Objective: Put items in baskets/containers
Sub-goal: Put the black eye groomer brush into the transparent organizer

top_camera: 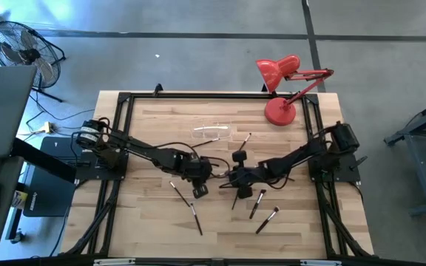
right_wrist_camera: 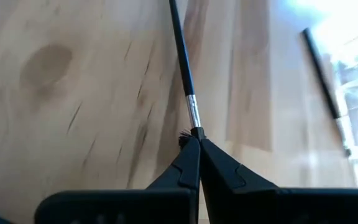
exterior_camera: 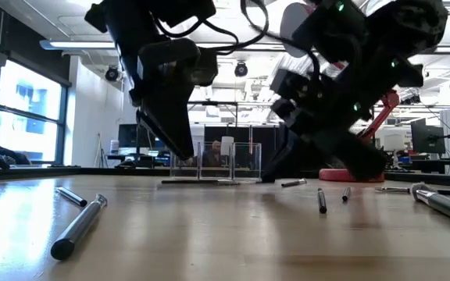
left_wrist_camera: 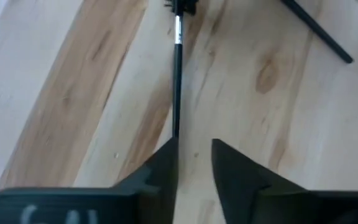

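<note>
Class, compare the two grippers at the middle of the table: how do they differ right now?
The left gripper has a gap between its fingers, with a thin brush beside one finger; the right gripper is shut on that brush's bristle end. The left reaches in from the table's left, the right from its right. Both are dark and low over the wooden table.

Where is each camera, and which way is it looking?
High view: above the table, looking straight down on both arms, the red lamp and scattered brushes.
Low view: at table-top height, looking level across to the clear holder; both arms come in from above.
Left wrist view: on the left arm, looking past the left hand, open, beside a thin brush.
Right wrist view: on the right arm; the right hand is shut on that brush's bristle end.
Both wrist views share this one brush.
</note>
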Motion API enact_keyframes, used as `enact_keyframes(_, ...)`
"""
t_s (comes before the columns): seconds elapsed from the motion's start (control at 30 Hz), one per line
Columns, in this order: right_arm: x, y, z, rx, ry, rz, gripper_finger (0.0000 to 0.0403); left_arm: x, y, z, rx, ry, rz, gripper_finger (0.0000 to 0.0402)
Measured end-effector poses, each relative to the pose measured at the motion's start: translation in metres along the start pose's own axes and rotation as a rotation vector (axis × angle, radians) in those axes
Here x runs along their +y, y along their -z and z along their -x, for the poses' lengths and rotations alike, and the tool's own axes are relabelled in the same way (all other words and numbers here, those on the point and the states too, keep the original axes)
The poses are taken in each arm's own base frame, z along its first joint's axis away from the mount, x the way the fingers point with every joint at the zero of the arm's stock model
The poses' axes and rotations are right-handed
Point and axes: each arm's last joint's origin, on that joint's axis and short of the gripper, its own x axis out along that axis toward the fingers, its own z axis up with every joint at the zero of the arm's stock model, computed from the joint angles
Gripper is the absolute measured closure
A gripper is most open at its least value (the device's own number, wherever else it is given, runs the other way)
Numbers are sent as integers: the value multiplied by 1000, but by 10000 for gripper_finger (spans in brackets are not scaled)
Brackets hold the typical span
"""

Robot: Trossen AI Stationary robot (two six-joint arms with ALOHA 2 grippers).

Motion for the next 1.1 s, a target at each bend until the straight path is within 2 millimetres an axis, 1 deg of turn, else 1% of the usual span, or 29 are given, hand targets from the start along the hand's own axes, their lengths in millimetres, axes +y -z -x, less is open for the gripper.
enact_keyframes(0.13, -3, -4, 6, -16, 7, -6, 403, -1, 0, 0, 12, 23, 1, 267)
enact_keyframes(0.3, -5, -11, 16, -38, 11, -6, 403, -1, 0, 0, 12, 28, 30, 256)
enact_keyframes(0.37, -4, -12, 18, -36, 6, 6, 403, -1, 0, 0, 10, 36, 41, 256)
enact_keyframes(0.47, -4, -22, 20, -19, -4, 42, 403, -2, 0, 0, 28, 62, 44, 256)
enact_keyframes(0.6, -7, -33, 20, -1, 1, 64, 403, -2, -3, -5, 50, 61, 59, 256)
enact_keyframes(0.73, -10, -44, 21, -27, 6, 62, 403, -4, -15, -9, 72, 51, 64, 261)
enact_keyframes(0.87, -11, -47, 22, -16, -6, 107, 403, -5, -25, -13, 134, 20, 44, 271)
enact_keyframes(0.97, -11, -47, 23, -3, -11, 115, 403, -6, -26, -17, 201, 4, 13, 280)
enact_keyframes(1.1, -11, -47, 23, -6, -13, 113, 403, -12, -35, -14, 172, 25, -19, 290)
